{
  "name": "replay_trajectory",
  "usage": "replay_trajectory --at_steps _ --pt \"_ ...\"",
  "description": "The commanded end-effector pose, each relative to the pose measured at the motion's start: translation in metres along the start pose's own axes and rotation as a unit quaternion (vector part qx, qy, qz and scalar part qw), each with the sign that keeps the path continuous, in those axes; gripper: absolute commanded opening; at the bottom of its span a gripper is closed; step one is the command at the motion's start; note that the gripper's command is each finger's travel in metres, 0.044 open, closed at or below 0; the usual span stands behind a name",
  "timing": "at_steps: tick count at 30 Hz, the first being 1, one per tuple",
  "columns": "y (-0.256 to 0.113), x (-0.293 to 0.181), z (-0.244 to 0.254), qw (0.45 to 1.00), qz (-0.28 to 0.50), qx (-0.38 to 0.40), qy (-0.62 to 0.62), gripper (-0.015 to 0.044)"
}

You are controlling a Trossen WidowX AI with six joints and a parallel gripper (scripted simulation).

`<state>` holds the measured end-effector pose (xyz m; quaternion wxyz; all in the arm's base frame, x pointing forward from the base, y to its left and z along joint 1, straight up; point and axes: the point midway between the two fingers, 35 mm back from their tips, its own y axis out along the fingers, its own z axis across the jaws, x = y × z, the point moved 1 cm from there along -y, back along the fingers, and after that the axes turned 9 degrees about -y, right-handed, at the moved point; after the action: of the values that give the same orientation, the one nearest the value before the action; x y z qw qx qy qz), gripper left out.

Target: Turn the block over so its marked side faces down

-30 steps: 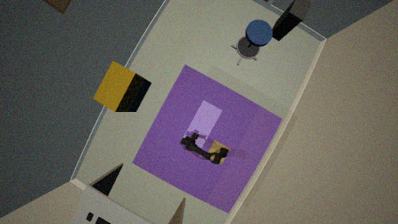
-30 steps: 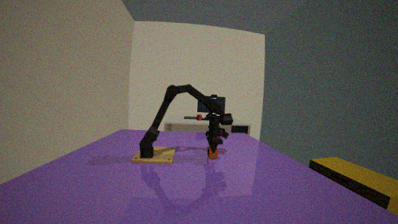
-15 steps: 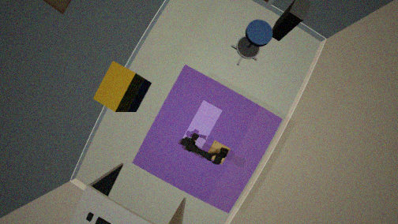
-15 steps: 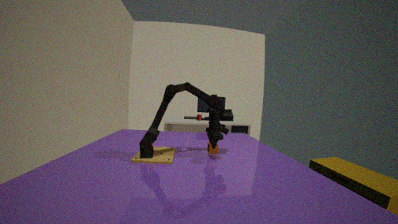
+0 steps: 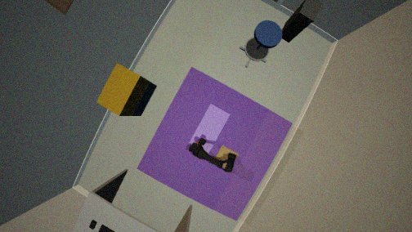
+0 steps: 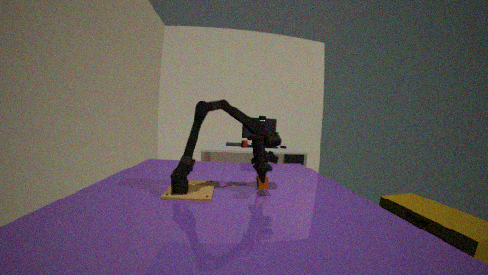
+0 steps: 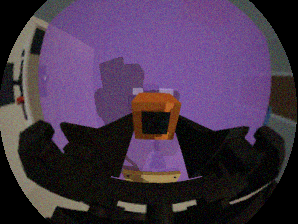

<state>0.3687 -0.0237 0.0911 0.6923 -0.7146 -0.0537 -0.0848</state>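
Note:
The orange block (image 6: 262,184) (image 7: 153,100) is between the two black fingers of my gripper (image 6: 262,178) (image 7: 154,115), which is shut on it. In the exterior view the block appears slightly above the purple table (image 6: 145,228) (image 7: 200,45), with a dark shadow or reflection beneath it. The marked side, a black square (image 7: 155,123) framed in orange, faces the wrist camera. In the top view the arm mostly covers the block, and only a small orange spot shows. The block's underside is hidden.
The arm's tan base plate (image 5: 221,152) (image 6: 200,193) (image 7: 151,176) stands on the table beside the gripper. A yellow-topped box (image 5: 118,90) (image 6: 431,210) is beyond the table's edge. A blue stool (image 5: 268,33) stands on the floor farther off.

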Motion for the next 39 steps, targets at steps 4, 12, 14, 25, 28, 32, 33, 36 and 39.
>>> replay_trajectory --at_steps 4,12,14,25,28,32,33,36,39 --pt "-0.001 -0.001 0.000 0.999 -0.054 -0.010 0.001 0.0000" --pt "0.000 -0.004 0.000 0.993 -0.112 -0.020 0.002 0.0000" --pt "0.000 -0.005 0.000 0.992 -0.127 -0.022 0.002 0.0000" --pt "-0.001 -0.009 0.000 0.984 -0.174 -0.028 0.004 0.0000" --pt "0.003 -0.008 0.001 0.982 -0.186 -0.030 0.003 0.0000" --pt "0.012 -0.005 0.001 0.975 -0.217 -0.036 0.002 0.0000" --pt "0.014 -0.004 0.001 0.974 -0.225 -0.037 0.001 0.0000" --pt "0.020 -0.003 0.002 0.968 -0.249 -0.041 0.000 0.0000" --pt "0.025 -0.003 0.002 0.961 -0.272 -0.045 0.000 0.0000"
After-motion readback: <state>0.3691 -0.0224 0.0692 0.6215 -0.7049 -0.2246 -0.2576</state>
